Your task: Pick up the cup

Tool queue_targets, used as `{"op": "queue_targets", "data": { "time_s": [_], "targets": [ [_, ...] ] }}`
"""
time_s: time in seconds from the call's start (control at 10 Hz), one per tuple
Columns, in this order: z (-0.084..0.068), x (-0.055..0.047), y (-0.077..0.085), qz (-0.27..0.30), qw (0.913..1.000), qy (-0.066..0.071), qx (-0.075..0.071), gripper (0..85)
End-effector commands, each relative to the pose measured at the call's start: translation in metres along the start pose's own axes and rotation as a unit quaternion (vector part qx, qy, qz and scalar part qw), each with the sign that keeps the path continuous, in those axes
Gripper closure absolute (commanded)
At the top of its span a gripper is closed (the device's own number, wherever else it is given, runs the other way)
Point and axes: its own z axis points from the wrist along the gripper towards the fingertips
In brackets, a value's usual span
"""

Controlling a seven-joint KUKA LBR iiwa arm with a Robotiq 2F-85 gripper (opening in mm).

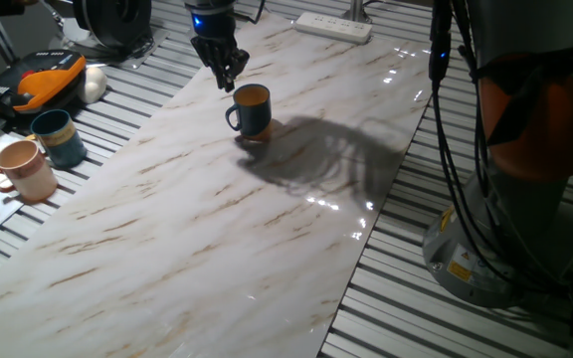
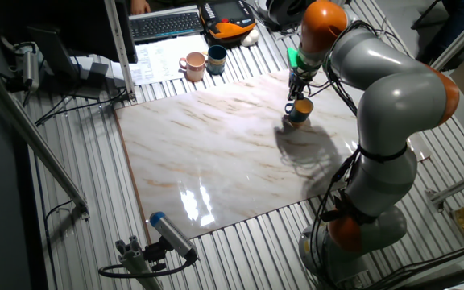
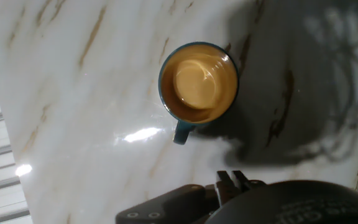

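One cup [image 1: 250,109] stands upright near the marble slab's [image 1: 217,229] far edge; the gripper [image 1: 226,78] hovers just above, fingers nearly together, holding nothing.

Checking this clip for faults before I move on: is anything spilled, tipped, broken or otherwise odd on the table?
Nothing stands out. The cup stands upright on the marble board, looks empty, and no spill shows around it. The gripper hovers just above and beside its rim.

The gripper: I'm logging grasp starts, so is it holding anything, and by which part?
Nothing is held. The gripper hangs just above the navy cup, not touching it.
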Motion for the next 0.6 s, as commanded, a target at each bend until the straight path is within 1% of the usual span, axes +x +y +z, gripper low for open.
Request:
{"op": "queue_targets", "data": {
  "time_s": [0.0,0.2,0.3,0.4,0.5],
  "targets": [
    [0.0,0.0,0.0001,0.002,1.0,-0.001,0.002,85.0],
    [0.0,0.0,0.0001,0.008,1.0,0.004,-0.001,85.0],
    [0.0,0.0,0.0001,0.008,0.9999,0.008,-0.006,85.0],
    [0.0,0.0,0.0001,0.008,0.9999,0.009,-0.007,85.0],
    [0.0,0.0,0.0001,0.008,1.0,0.005,-0.002,85.0]
  ]
}}
